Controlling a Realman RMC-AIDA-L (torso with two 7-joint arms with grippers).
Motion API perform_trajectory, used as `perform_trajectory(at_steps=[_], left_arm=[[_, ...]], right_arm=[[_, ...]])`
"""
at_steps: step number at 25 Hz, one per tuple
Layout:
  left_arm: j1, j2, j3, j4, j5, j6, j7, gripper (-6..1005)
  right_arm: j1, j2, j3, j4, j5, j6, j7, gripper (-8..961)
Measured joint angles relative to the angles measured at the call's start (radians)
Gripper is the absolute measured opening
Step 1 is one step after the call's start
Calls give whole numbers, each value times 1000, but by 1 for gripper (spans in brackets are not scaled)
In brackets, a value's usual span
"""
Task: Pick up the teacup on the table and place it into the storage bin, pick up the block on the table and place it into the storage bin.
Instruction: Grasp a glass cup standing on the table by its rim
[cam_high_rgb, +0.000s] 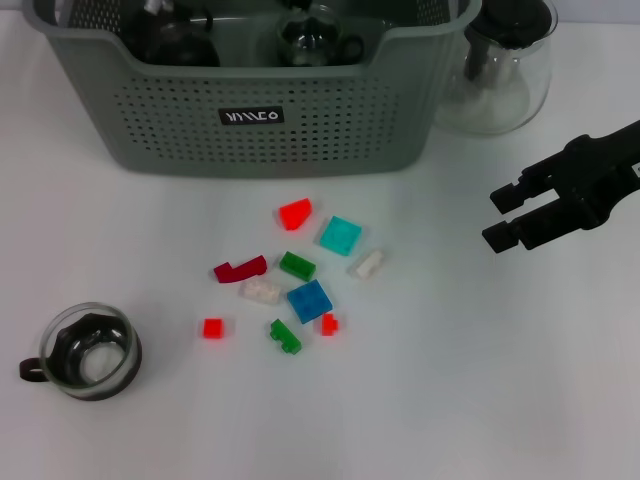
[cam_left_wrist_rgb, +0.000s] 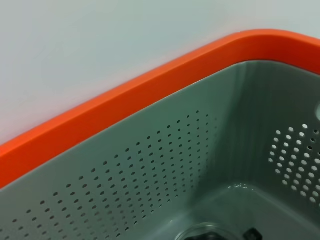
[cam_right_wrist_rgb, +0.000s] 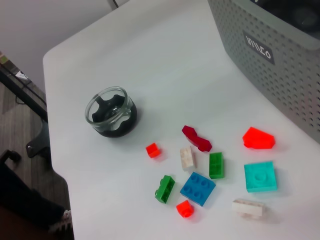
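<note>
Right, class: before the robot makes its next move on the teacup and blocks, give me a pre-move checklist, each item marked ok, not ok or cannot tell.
1. Teacup upright, clear of the blocks: ok.
2. Storage bin has spare room; dark glassware already inside: cannot tell.
3. Right gripper open and empty, above the table: ok.
4. Left gripper in sight in the head view: not ok; its wrist camera looks into the bin.
5. Blocks separated for a clean pick, such as the red block: ok.

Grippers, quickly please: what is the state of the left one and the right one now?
Left gripper: not in view; its wrist camera looks into the storage bin.
Right gripper: open, holding nothing, above the table.
</note>
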Motion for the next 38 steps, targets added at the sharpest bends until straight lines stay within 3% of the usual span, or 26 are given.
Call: perform_trajectory(at_steps=[2,4,7,9,10,13,16,19,23,26,29,38], left_arm=[[13,0,-3,47,-2,32,-4,478],[45,-7,-12,172,-9,108,-25,537],[58,-9,-13,219,-11,134,-40,626],[107,-11,-21,383,-54,234,-80,685],[115,-11,-26,408,-71,252,-81,716],[181,-8,-76,573,-246,384,-48,807],[240,10,-138,669,-460,538,41,804],[292,30,-234,710,-665,767,180,802],[334,46,-394,715,-790,1044,309,801],[377,63,-431,735,-789,1172,350,800],[451,67,-405,811,-725,1197,379,799],[580,19,-333,1043,-365,1215,420,794]], right_arm=[[-1,-2,0,0,0,1,-1,686],[-3,-4,0,0,0,2,-4,686],[-5,-5,1,0,0,2,-8,686],[-5,-5,2,0,0,2,-11,686],[-6,-6,2,0,0,2,-12,686],[-8,-7,6,0,1,2,-22,686],[-9,-8,7,0,4,1,-26,686],[-9,-7,7,0,6,-1,-26,686],[-9,-1,6,0,6,3,-27,686],[-9,2,6,0,7,8,-27,686],[-7,4,7,0,7,23,-27,686],[8,15,8,0,8,47,-26,685]])
